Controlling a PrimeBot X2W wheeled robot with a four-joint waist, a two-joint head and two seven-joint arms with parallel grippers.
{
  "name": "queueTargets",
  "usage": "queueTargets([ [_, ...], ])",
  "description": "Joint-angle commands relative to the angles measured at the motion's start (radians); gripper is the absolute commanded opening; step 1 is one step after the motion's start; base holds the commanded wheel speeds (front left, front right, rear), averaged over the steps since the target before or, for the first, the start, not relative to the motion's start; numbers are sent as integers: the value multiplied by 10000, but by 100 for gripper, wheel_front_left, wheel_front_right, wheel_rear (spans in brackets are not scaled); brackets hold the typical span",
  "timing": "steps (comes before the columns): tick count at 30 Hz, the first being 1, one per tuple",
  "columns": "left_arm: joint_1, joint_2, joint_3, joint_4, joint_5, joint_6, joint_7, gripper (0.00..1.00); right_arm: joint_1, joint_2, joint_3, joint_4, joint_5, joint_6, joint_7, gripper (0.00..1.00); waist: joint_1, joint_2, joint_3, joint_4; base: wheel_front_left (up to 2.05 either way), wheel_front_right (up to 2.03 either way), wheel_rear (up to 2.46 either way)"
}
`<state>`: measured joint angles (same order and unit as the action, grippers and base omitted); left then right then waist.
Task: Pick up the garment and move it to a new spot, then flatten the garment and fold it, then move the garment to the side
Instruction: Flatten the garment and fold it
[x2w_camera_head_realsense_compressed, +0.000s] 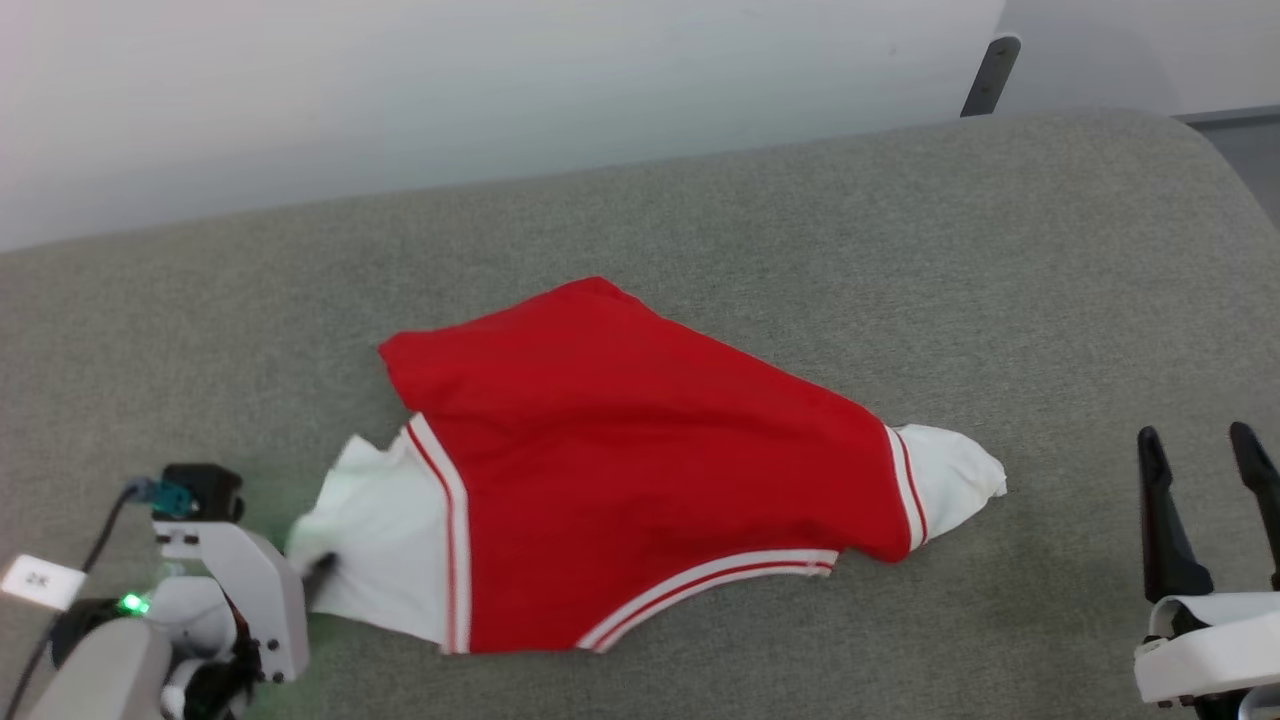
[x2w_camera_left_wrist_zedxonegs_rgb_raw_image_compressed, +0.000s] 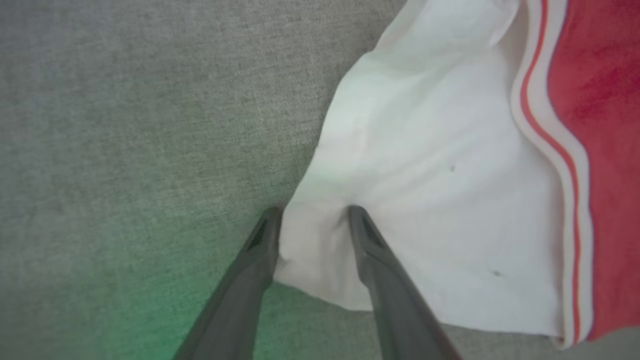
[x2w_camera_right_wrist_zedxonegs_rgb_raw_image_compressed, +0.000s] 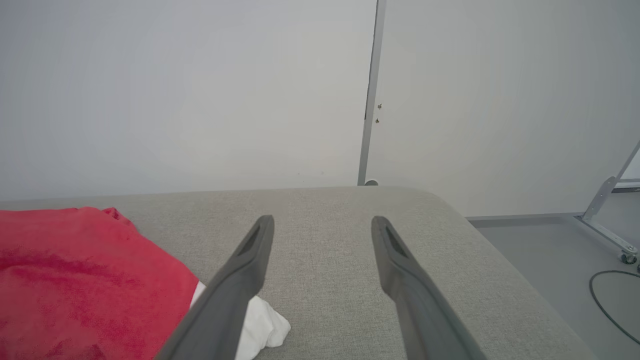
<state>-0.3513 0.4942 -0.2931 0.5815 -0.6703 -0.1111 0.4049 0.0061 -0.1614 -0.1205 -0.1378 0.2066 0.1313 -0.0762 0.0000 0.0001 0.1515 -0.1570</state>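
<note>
At the near left corner of the grey fabric-covered tabletop (x2w_camera_head_realsense_compressed: 900, 250), our left hand (x2w_camera_left_wrist_zedxonegs_rgb_raw_image_compressed: 312, 215) is down on the garment (x2w_camera_head_realsense_compressed: 640, 450). Its fingers stand fairly wide and straddle the outer corner of the white left sleeve (x2w_camera_left_wrist_zedxonegs_rgb_raw_image_compressed: 425, 175), one on the cloth and one at its edge, with nothing pinched yet. Our right hand (x2w_camera_head_realsense_compressed: 1195, 440) hovers near the near right, fingers wide and empty, well apart from the small white right sleeve (x2w_camera_head_realsense_compressed: 950, 475), which lies to its left. The shirt lies rumpled around the middle, its long axis running left to right from sleeve to sleeve, and the red body bulges toward the far edge. We judge the left hand is clearly the nearer, so the lift starts from that sleeve.
</note>
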Motion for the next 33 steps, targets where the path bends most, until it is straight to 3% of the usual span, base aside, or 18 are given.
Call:
queueTargets([
  [1,287,-311,-338,474,-42,22,413,0,29,10,97,-19,-71,-10,137,100,0,-1,80,13,0,0,0],
  [13,-227,-519,-653,527,-189,-127,296,0,-863,-601,728,1280,666,-10,1688,100,0,-1,217,503,0,0,0],
  [25,-691,-761,-1250,599,-254,-203,62,0,-2190,-1735,1961,4225,2004,-10,3667,100,0,-1,359,1221,0,0,0],
  [33,-874,-807,-1589,702,-455,-206,-78,0,-2980,-1857,2736,5755,2936,-5,4624,100,0,-1,421,1480,0,0,0],
])
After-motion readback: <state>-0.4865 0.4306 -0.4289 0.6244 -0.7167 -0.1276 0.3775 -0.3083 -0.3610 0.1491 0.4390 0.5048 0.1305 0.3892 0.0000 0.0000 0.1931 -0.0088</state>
